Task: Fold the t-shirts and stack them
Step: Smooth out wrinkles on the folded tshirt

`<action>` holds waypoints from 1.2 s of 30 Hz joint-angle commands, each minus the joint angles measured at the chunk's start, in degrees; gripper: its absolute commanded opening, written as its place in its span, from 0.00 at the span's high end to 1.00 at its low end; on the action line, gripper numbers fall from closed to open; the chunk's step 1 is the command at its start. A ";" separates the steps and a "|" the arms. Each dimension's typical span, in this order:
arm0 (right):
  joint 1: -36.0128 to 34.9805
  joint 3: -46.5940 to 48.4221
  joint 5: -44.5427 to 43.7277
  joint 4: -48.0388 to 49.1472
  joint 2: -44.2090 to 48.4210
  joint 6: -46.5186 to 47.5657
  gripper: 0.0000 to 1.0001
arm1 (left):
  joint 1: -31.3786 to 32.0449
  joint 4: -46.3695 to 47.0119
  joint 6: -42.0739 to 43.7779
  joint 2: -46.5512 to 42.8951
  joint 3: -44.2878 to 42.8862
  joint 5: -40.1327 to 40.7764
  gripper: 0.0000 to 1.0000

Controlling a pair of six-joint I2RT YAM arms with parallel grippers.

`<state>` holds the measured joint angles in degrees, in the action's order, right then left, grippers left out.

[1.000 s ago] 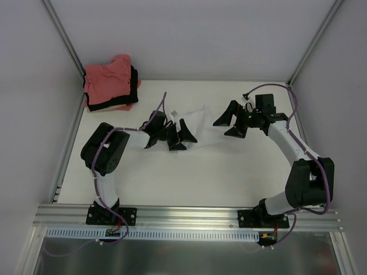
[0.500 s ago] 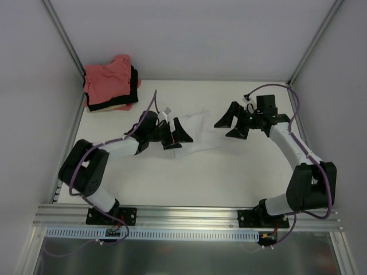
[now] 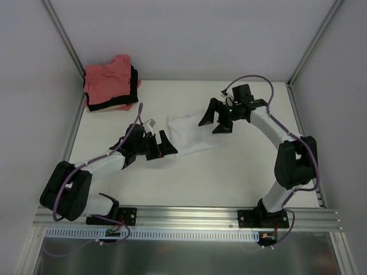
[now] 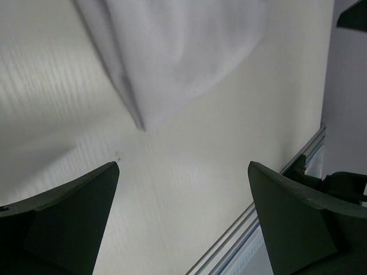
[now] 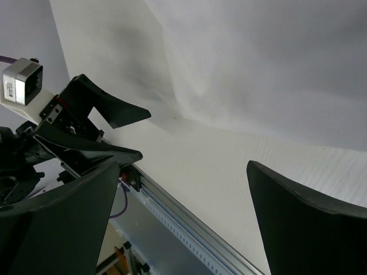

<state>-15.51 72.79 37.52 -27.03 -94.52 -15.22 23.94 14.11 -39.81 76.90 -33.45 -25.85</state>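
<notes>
Here, white t-shirt (image 3: 192, 137), left claw (image 3: 160, 148) agape beside it, right claw (image 3: 215, 120) agape

Left arm (image 3: 103, 163) stretches low and far forward from its base, elbow swung out to the left. The left gripper (image 3: 158, 148) points right with jaws spread wide. Right arm (image 3: 269, 125) rises from its base, bends at an elbow out to the right and reaches back toward the centre. The right gripper (image 3: 214, 121) is angled down and left, jaws likewise wide apart. The two grippers face each other, near but apart. In each wrist view the dark fingers (image 4: 69, 223) sit well separated.
</notes>
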 commanded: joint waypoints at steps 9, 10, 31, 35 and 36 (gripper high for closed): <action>-26.58 44.17 -48.72 -40.80 -21.66 12.94 0.01 | 0.14 -22.09 8.08 -20.81 -1.00 11.41 0.02; -28.94 46.62 -50.33 -41.70 -24.02 12.59 0.00 | 0.22 -25.06 8.87 -23.79 -1.18 12.13 0.01; -38.72 38.56 -48.33 -30.37 -33.71 1.16 0.01 | 0.23 -42.85 11.60 -44.65 -0.21 13.37 0.01; -39.51 39.09 -46.93 -28.35 -35.47 0.02 0.00 | 0.23 -43.02 11.60 -45.09 -0.30 13.37 0.01; -39.69 39.53 -46.83 -28.26 -35.99 -0.07 0.00 | 0.23 -43.20 11.60 -45.17 -0.47 13.37 0.01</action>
<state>-54.54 110.13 -10.48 -56.88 -129.47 -13.13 23.97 -28.14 -29.23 32.53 -33.34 -12.88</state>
